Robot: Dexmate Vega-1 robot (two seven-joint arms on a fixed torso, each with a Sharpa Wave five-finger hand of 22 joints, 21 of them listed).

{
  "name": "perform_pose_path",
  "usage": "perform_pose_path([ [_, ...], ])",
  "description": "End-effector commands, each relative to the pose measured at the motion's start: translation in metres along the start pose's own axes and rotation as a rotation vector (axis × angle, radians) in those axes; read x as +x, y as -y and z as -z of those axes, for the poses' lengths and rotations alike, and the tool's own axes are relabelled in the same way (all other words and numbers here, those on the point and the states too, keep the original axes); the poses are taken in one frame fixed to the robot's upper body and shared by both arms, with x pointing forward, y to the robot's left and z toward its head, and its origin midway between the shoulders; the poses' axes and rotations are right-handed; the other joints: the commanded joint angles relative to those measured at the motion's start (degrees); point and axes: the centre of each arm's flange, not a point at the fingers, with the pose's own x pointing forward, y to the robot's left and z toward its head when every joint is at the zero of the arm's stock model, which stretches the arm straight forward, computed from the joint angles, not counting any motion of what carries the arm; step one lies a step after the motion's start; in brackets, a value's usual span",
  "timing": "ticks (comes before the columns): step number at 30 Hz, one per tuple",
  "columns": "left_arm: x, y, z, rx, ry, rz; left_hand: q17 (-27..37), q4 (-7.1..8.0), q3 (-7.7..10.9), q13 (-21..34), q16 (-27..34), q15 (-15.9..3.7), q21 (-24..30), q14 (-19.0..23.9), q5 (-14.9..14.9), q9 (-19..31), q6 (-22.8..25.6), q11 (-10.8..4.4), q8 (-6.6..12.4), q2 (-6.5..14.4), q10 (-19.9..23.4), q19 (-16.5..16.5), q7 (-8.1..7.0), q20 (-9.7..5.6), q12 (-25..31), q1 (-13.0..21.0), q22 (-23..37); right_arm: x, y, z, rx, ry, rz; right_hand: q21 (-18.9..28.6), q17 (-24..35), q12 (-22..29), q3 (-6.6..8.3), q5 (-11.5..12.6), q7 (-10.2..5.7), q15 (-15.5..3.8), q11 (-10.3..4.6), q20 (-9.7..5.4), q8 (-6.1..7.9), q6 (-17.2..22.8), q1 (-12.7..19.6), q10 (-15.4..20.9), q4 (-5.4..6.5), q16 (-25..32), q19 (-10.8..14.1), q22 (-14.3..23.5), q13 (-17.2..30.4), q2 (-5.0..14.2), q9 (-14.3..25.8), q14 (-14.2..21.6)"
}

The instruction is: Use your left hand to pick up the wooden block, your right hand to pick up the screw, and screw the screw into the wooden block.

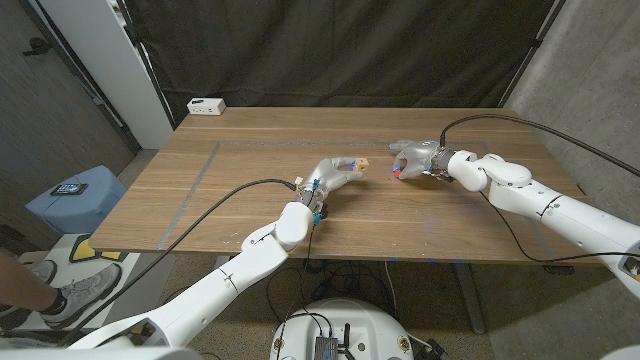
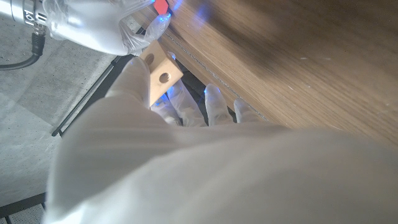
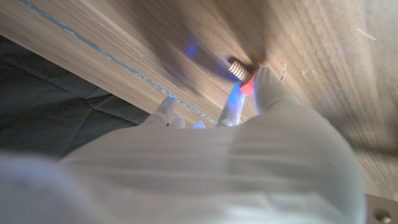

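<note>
Left hand point(image 1: 333, 176) grips pale drilled wooden block point(image 2: 161, 73); right hand point(image 1: 415, 160) pinches red-headed threaded screw point(image 3: 240, 71). Align tip squarely with hole before turning.

Bare surface point(image 1: 250, 160) lies open beyond both sets of fingers. Between the fingertips, only a narrow gap. A white box point(image 1: 206, 105) sits far off at the corner.

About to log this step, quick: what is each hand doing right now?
Left hand: holding the wooden block.
Right hand: holding the screw by its red head.
</note>
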Motion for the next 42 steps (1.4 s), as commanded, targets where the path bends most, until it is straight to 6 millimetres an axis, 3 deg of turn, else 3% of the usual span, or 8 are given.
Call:
perform_pose_path([
  [1,-0.001,0.000,-0.001,0.004,0.006,-0.004,0.1,0.05,-0.21,0.3,0.2,-5.94,0.2,-0.1,-0.2,0.3,0.6,-0.12,0.52,0.7,0.2,-0.2,0.16,-0.23,-0.3,0.0,0.3,0.000,-0.001,0.000,-0.003,0.004,0.014,0.5,0.3,0.4,-0.29,0.4,0.14,-1.64,-0.27,-0.12,0.59,1.1,0.7,0.6,0.06,0.2,0.7,0.3,0.2,-0.10,0.4,0.4],
  [12,0.002,0.001,-0.001,0.004,0.003,0.000,0.1,0.03,-0.27,0.3,0.2,-5.89,0.2,-0.1,-0.2,0.3,0.8,-0.12,0.55,0.8,0.2,-0.2,0.17,-0.26,-0.4,0.0,0.3,-0.001,0.000,0.004,-0.006,-0.001,0.029,0.5,0.4,0.7,-0.65,0.4,0.32,-2.10,-0.46,-0.45,2.19,2.9,1.0,2.2,0.21,0.3,1.3,0.3,0.2,0.02,1.1,1.2],
  [42,0.012,0.006,-0.002,-0.002,0.006,0.014,0.0,-0.06,-0.42,0.5,0.2,-5.85,0.2,-0.2,-0.2,0.3,0.8,-0.11,0.48,1.0,0.2,-0.2,0.16,-0.32,-0.7,0.0,0.3,-0.015,0.009,0.018,0.190,-0.036,0.125,0.4,0.5,0.7,-1.19,0.4,0.56,-2.10,-0.55,-0.58,3.84,4.0,1.1,3.5,0.50,0.3,1.7,0.3,0.2,0.30,2.1,1.7],
])
